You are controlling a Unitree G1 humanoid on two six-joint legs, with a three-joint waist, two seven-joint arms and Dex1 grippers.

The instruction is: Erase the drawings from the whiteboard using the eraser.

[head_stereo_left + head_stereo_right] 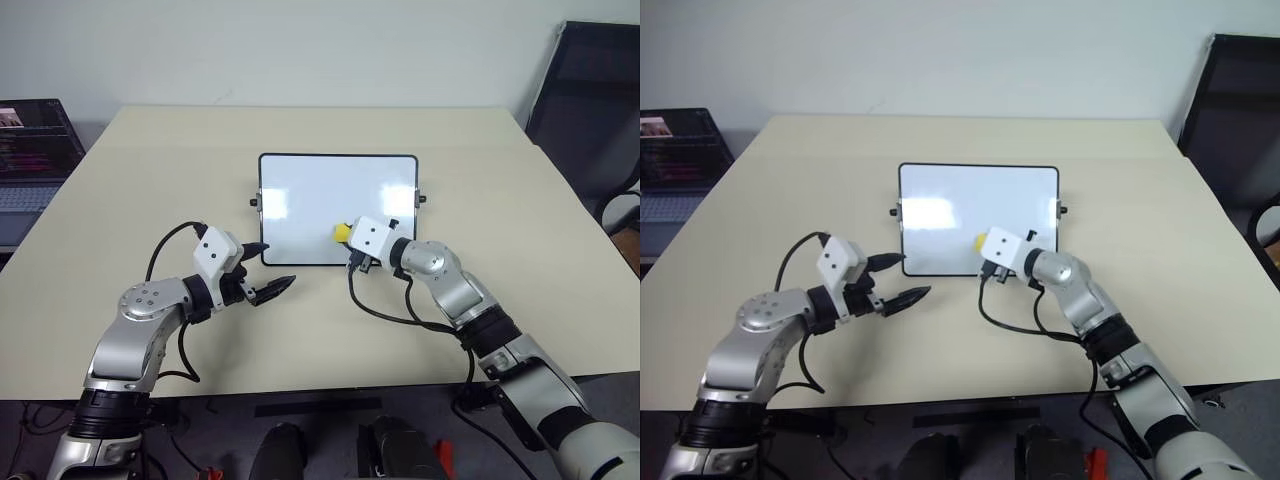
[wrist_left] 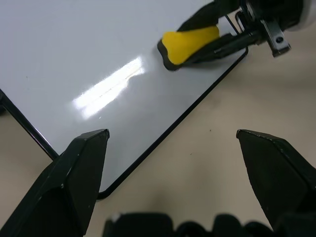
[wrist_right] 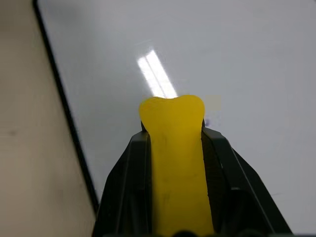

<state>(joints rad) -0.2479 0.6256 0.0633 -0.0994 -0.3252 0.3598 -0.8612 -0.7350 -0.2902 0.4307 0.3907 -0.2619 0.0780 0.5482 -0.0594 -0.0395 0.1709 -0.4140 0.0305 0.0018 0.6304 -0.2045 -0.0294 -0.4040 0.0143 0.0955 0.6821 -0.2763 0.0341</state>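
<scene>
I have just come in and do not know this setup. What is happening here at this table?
A humanoid robot is working at a whiteboard that lies on a beige table. Its right gripper is shut on a yellow eraser and holds it at the near part of the board, close to the near edge. A faint mark shows on the board just beside the eraser's tip. The left gripper is open and empty, near the board's near left corner. No clear drawings are visible on the board from above.

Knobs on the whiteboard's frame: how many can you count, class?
2. One knob sits on the short side of the whiteboard toward the robot's left, the other knob on the opposite short side. None seems hidden.
</scene>
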